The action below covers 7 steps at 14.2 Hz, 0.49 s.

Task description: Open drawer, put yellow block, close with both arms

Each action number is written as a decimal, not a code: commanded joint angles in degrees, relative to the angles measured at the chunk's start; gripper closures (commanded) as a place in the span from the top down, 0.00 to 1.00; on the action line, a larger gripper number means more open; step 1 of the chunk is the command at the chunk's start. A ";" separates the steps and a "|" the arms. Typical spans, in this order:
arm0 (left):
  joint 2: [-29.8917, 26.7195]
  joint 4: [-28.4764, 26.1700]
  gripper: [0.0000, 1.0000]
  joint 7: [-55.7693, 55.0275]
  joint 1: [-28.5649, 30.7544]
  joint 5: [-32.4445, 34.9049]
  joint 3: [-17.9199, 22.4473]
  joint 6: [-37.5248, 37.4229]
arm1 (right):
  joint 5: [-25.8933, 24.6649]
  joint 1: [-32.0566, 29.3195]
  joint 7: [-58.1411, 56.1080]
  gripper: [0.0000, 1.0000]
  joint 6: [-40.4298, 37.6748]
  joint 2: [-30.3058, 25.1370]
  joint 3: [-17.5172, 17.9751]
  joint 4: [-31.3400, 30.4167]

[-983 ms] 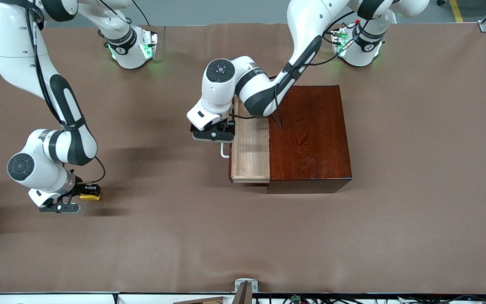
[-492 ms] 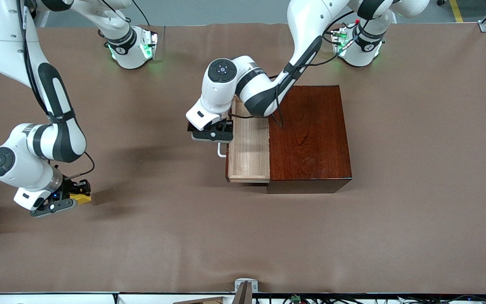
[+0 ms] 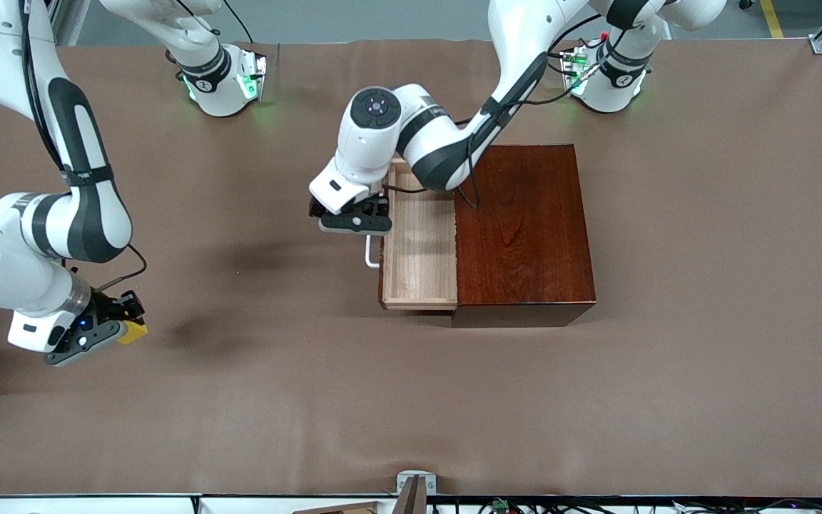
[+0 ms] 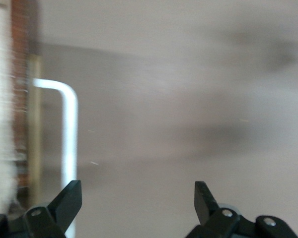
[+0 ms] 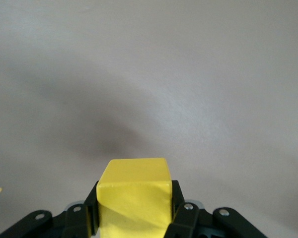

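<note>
The right gripper (image 3: 120, 323) hung above the bare brown worktop (image 3: 703, 285) toward the right arm's end, its fingers pinching the yellow block (image 3: 133, 332); the right wrist view showed the block (image 5: 134, 198) wedged between the 2 fingers (image 5: 92, 210), with its lower part cut off by the frame edge. From the front, most of the block was hidden under the gripper body, and only 1 corner showed. The drawer (image 3: 418, 253) stood pulled partway out of the dark red-brown box (image 3: 521, 228), its pale wood tray holding nothing that could be seen, though the left arm covered the tray's end nearest the bases. The left gripper (image 3: 354, 218) hovered by the white handle (image 3: 370, 253), which the arm partly covered from the front. In the left wrist view the gripper (image 4: 136, 201) had its fingers (image 4: 67, 201) spread wide, gripping nothing, with the blurred handle (image 4: 67, 144) beside 1 fingertip; whether they touched could not be told.
</note>
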 commanded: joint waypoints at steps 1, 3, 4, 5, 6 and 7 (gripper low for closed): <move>-2.19 0.89 1.00 -2.54 0.04 -1.41 -0.29 -1.29 | 0.19 0.23 -5.59 0.00 -3.31 -2.99 0.67 -0.56; -4.90 0.89 1.00 -4.82 1.00 -1.41 -0.21 -3.66 | 0.19 0.23 -7.88 0.00 -4.89 -3.78 1.73 -0.30; -6.57 0.89 1.00 -5.18 1.71 -1.41 -0.21 -6.37 | 0.19 0.40 -9.02 0.00 -6.12 -4.13 2.69 -0.04; -8.59 0.89 1.00 -5.10 3.11 -1.41 -0.21 -10.40 | 0.19 0.23 -10.07 0.00 -7.70 -4.66 4.35 0.75; -10.70 0.71 1.00 -4.92 4.86 -1.41 -0.21 -14.61 | 0.19 0.40 -11.04 0.00 -9.45 -5.27 5.59 1.63; -12.63 0.62 1.00 -4.66 6.62 -1.24 -0.12 -18.83 | 0.19 0.40 -12.44 0.00 -10.95 -5.80 6.82 1.90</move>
